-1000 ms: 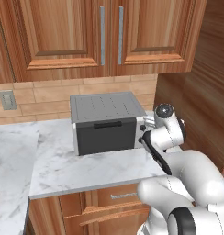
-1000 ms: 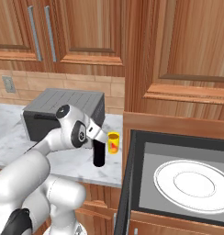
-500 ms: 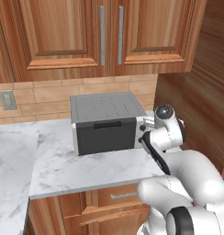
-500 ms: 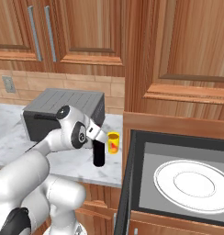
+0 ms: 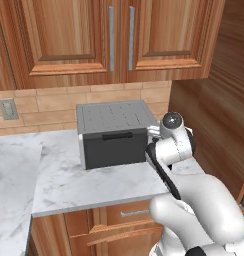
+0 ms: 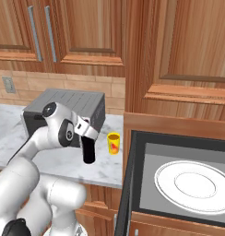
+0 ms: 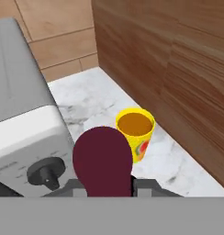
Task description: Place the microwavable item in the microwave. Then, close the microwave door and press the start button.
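The robot's claw [image 6: 89,148] pinches the tall dark wine bottle [image 6: 89,152] (not the cup). The small yellow mug [image 6: 113,143] stands just beside it on the white marble counter [image 6: 54,156].

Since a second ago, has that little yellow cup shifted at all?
No. In the right base view the yellow cup stands on the same spot of counter, just right of the dark bottle, clear of the wooden wall.
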